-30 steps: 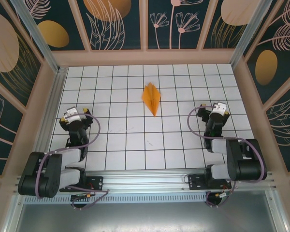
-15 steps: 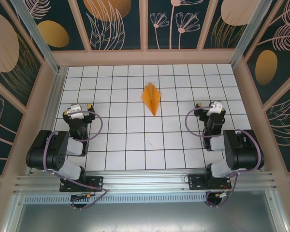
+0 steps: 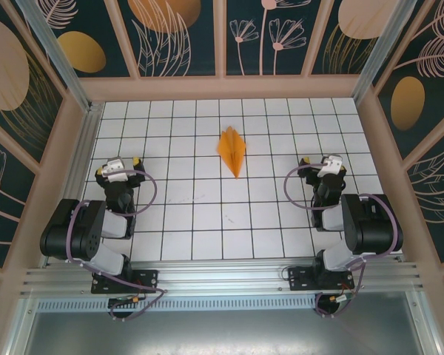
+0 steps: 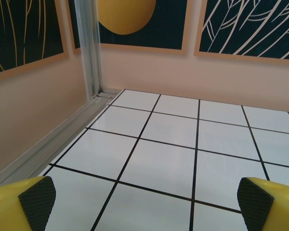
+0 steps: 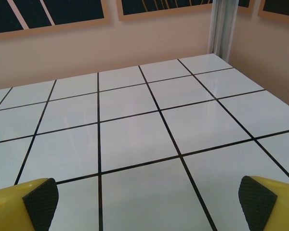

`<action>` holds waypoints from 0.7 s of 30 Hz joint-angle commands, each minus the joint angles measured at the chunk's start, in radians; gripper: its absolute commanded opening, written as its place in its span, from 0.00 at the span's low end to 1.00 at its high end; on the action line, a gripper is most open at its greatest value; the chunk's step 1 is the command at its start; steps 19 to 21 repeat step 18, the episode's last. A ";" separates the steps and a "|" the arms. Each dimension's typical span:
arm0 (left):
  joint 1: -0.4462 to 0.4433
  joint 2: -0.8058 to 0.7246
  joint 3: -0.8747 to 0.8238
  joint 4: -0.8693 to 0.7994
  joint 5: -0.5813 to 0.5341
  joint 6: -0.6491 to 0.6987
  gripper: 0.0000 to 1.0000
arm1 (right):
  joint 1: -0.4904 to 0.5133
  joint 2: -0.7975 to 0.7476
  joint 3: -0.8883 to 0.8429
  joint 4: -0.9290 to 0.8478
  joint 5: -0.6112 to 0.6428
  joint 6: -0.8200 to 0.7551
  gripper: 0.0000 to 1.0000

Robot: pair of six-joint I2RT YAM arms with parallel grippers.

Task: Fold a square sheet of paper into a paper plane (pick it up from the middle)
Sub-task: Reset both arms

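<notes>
Orange paper plane [image 3: 231,151] lies loose on the table [image 3: 207,214], left gripper [image 4: 146,202] and right gripper [image 5: 148,199] gaping empty; a stray arm sweep could crumple it.

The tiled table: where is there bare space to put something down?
The tiled table is bare between the left pincer and right pincer, nearer than the paper plane. The back rows by the rear wall are free too. Only the plane's spot is taken.

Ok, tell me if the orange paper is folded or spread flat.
Folded: the paper plane lies as a narrow, pointed dart with layered creases, not a flat square.
</notes>
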 commanded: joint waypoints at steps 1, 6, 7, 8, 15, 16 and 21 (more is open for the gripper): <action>0.008 0.005 0.019 0.015 0.034 0.013 0.98 | -0.010 0.006 -0.006 0.051 -0.021 0.020 0.99; 0.008 0.008 0.021 0.012 0.035 0.012 0.98 | -0.010 0.007 -0.006 0.052 -0.022 0.021 0.99; 0.008 0.007 0.021 0.009 0.037 0.011 0.99 | -0.010 0.006 -0.006 0.052 -0.022 0.021 0.99; 0.008 0.008 0.022 0.010 0.036 0.011 0.99 | -0.010 0.006 -0.006 0.052 -0.022 0.019 0.99; 0.009 0.011 0.035 -0.017 0.041 0.008 0.98 | -0.009 0.006 -0.005 0.052 -0.022 0.020 0.99; 0.009 0.009 0.035 -0.015 0.041 0.007 0.99 | -0.010 0.007 -0.006 0.052 -0.022 0.021 0.99; 0.009 0.009 0.031 -0.010 0.041 0.008 0.99 | -0.009 0.007 -0.006 0.052 -0.022 0.021 0.99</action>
